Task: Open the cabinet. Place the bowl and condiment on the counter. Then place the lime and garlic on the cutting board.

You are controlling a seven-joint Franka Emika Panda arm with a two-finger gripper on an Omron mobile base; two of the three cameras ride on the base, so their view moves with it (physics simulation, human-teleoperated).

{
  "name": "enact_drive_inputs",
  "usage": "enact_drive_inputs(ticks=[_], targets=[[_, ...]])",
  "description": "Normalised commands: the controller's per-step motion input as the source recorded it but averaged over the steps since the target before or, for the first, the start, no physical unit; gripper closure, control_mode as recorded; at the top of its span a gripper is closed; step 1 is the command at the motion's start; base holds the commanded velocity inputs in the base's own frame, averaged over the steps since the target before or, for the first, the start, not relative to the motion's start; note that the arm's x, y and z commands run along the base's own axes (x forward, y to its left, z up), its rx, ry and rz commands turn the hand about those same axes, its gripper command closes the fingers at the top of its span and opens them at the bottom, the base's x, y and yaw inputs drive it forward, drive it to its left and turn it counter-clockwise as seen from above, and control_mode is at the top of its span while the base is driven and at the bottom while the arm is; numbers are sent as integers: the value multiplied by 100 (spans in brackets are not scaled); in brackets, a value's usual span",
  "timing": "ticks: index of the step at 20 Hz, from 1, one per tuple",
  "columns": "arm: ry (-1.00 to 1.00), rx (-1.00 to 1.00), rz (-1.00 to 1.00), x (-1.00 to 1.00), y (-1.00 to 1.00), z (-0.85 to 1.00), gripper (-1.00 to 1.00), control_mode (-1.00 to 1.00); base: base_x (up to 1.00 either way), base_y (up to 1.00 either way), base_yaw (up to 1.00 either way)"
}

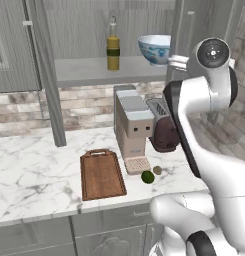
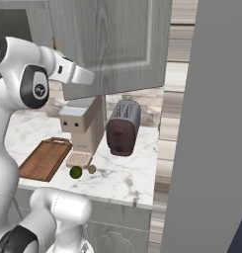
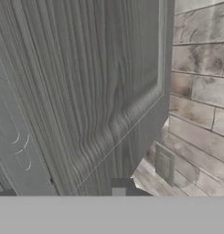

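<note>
fingers [image 3: 119, 188]: at the cabinet [image 3: 86, 91] door, grip unclear
bowl [image 1: 155, 48]: on shelf, beside the condiment [image 1: 113, 47]

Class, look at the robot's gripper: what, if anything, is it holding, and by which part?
It cannot be told: the gripper sits right up against the cabinet door, its jaws hidden.

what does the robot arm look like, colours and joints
The arm is glossy white with rounded, tube-like links and dark grey to black joint sections. Round dark end caps with a small pale mark sit on the joints, one at the top in the left base view and one in the right base view. No loose cables show.
</note>
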Motion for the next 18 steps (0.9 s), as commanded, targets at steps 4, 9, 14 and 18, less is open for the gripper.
enact_drive_inputs(ticks=[4,9,14,18], targets=[[0,4,0,-37,-99,0,100,-100,0,0,0],[0,2,0,-35,-90,0,100,-100,0,0,0],[-2,2,0,-42,-79,0,-100,-100,0,0,0],[-3,3,-4,-50,-19,0,-100,-100,0,0,0]])
